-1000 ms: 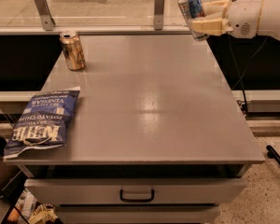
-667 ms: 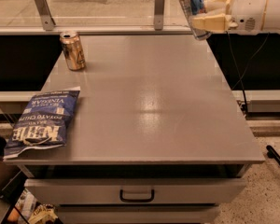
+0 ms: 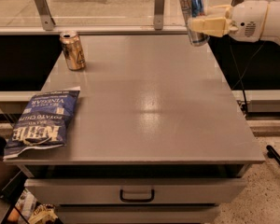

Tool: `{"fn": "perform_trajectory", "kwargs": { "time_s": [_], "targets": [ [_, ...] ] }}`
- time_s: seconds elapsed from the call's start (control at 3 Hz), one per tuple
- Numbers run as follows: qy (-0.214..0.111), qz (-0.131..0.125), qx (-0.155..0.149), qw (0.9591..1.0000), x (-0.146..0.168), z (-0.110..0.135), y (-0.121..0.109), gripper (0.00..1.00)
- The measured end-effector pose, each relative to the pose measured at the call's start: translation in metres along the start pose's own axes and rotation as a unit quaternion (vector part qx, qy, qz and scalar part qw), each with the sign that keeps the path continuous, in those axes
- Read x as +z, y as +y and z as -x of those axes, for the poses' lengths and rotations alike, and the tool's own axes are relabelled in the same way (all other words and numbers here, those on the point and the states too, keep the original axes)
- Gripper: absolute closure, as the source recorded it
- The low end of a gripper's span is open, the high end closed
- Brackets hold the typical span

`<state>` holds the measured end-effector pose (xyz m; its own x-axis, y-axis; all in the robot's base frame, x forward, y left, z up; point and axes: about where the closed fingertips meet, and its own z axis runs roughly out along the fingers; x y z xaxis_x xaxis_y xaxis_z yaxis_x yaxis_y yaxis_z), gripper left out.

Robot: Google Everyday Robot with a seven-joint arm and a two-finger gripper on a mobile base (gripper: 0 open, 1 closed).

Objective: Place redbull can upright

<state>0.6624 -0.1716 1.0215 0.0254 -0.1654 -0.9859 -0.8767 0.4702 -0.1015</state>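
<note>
On the chip bag [image 3: 42, 122] at the front left corner of the table [image 3: 149, 106] — "VINEGAR", "POTATO CHIPS" and a big white brand word, seemingly "KETTLE", all seen upside down. On the gold can [image 3: 73, 50] at the far left, a dark mark, unreadable. No legible lettering on the redbull can [image 3: 192, 6], clamped in the gripper [image 3: 201, 24] over the table's far right corner.

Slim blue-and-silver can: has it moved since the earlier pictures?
Yes. The can, held in the gripper at the grey table's far right corner, has shifted a little sideways and turned; its base now overlaps that edge.
</note>
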Motion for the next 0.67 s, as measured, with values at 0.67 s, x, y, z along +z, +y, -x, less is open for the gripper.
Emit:
{"fn": "perform_trajectory", "kwargs": {
  "time_s": [0.67],
  "targets": [
    [-0.051,-0.017,-0.003,0.9985,0.0087,-0.0151,0.0002,1.00]
  ]
}}
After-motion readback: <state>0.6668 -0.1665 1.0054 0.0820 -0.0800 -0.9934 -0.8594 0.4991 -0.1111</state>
